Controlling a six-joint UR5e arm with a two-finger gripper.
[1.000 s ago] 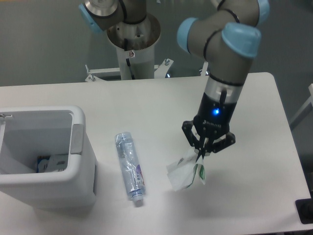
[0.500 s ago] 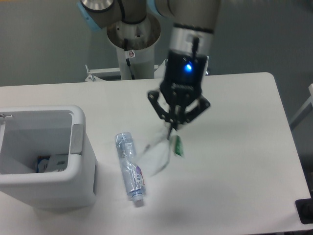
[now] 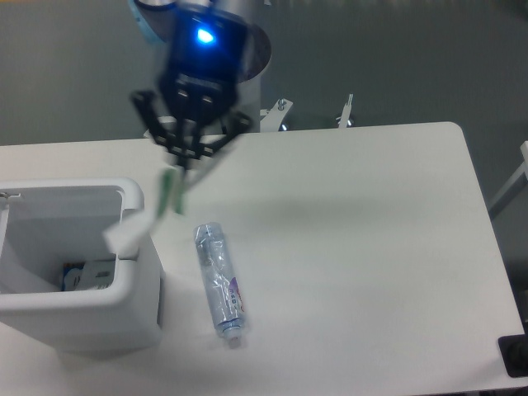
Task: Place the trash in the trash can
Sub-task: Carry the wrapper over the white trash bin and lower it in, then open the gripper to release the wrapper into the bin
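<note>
My gripper (image 3: 185,161) is shut on the white wrapper (image 3: 142,221), the trash, and holds it in the air. The wrapper hangs down blurred from the fingertips, with its green mark near the top, and its lower end is over the right rim of the trash can (image 3: 62,307). The trash can is a boxy white bin at the table's left front, open at the top, with a small item lying inside.
A crushed clear plastic bottle (image 3: 219,280) lies on the white table (image 3: 371,247) just right of the trash can. The robot's base column (image 3: 239,58) stands behind the table's far edge.
My gripper has carried the wrapper up off the table's right middle and leftward, over the bottle, to the trash can's right rim. The bottle and bin have not moved.
</note>
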